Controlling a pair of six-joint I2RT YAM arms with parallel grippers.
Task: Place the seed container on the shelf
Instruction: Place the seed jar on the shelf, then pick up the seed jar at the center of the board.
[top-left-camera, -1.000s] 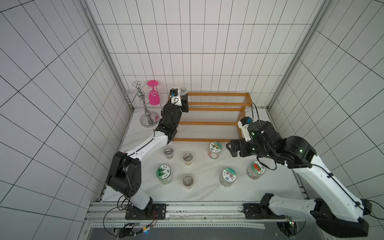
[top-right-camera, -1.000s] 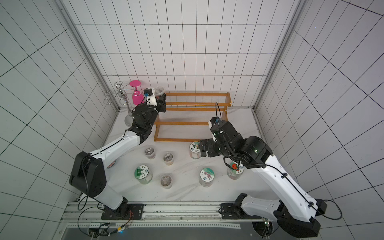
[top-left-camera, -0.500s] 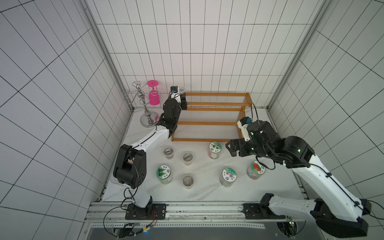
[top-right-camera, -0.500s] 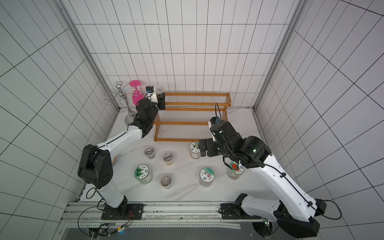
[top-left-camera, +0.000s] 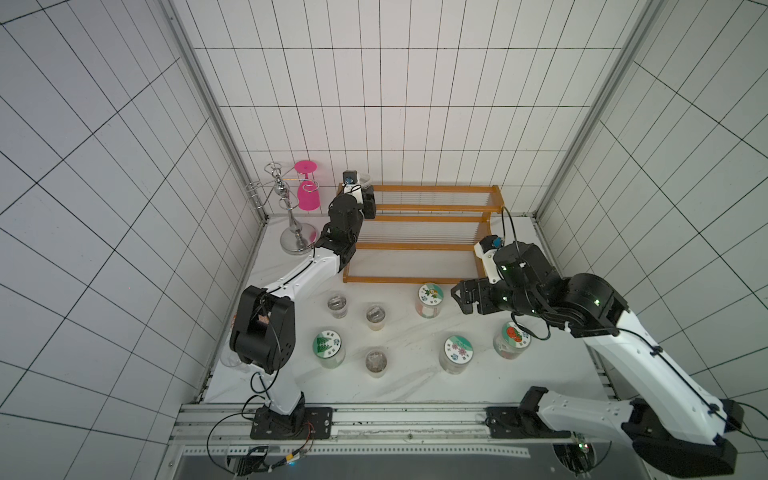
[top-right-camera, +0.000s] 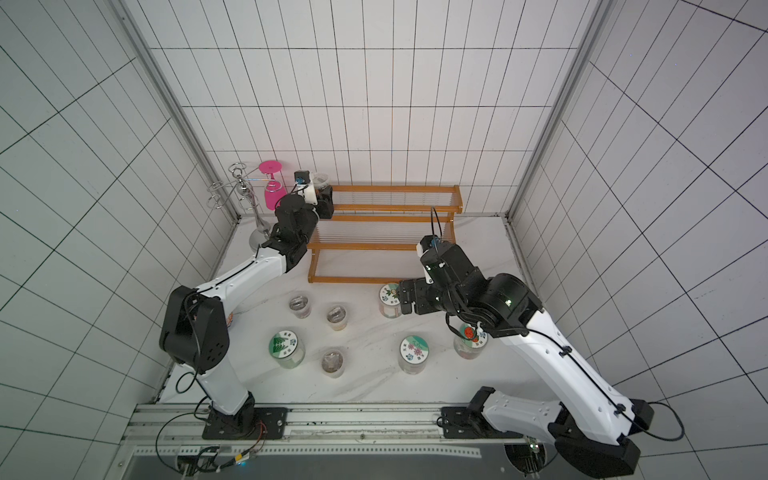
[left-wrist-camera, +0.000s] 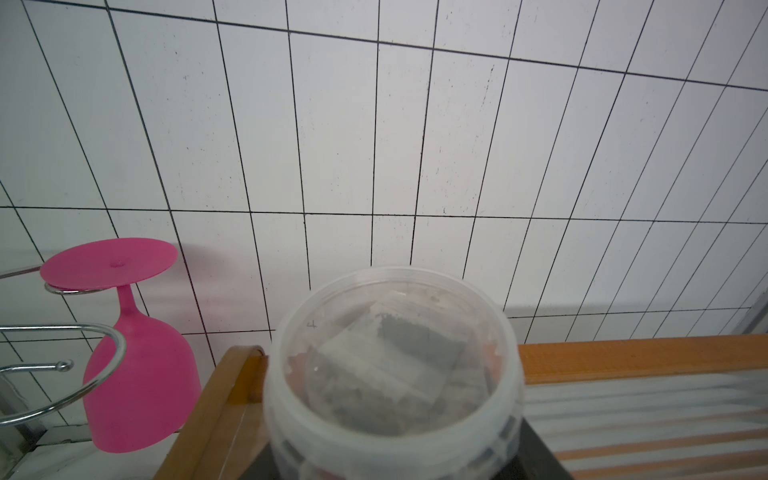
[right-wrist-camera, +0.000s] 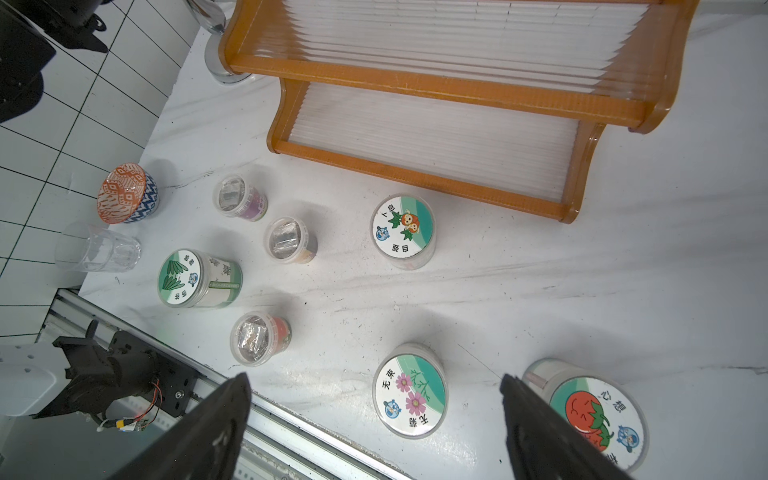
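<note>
The seed container, a small clear tub with packets inside, is at the left end of the top tier of the orange-brown shelf. It shows in both top views. My left gripper has its dark fingers on either side of the tub. Whether they still press on it I cannot tell. My right gripper hangs open above the table in front of the shelf, holding nothing.
A chrome stand with a pink glass is just left of the shelf. Several lidded jars stand in front of it: an orange-figure lid, a flower lid and a tomato lid. A patterned bowl and a clear glass sit at the left edge.
The left arm has stretched further back and brought the container to the top tier's left end. The right arm has not moved.
</note>
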